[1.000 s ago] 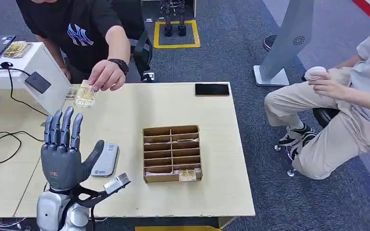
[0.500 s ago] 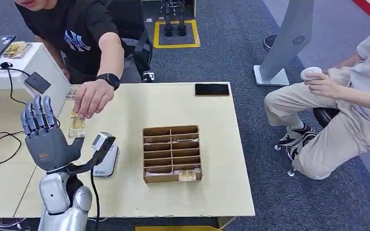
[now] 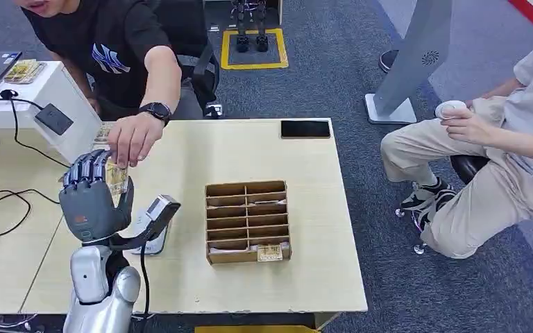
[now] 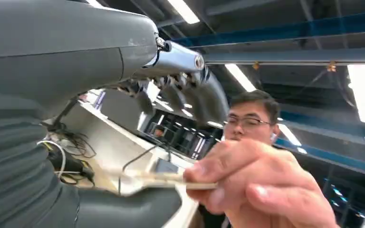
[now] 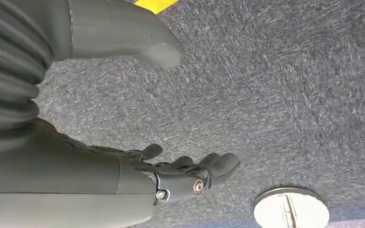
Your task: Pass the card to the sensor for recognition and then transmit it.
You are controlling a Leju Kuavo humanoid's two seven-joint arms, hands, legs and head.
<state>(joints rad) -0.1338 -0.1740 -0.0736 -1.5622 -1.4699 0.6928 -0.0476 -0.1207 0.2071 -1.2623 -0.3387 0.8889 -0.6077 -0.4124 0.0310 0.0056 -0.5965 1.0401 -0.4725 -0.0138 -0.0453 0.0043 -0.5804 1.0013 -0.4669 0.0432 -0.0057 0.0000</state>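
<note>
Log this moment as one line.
phase: card handover | left hand: closing around card | person's hand: holding card | right hand: hanging, holds nothing

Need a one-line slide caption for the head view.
A person's hand puts a card into the raised left robot hand, beside a wooden divider tray on the table.

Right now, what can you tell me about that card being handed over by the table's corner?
The card is small, flat and thin, pale yellow with a printed pattern too fine to read. The person's hand pinches its far edge, while the left robot hand curls its fingers around it. It is held roughly flat above the wooden table, edge-on in the left wrist view.
</note>
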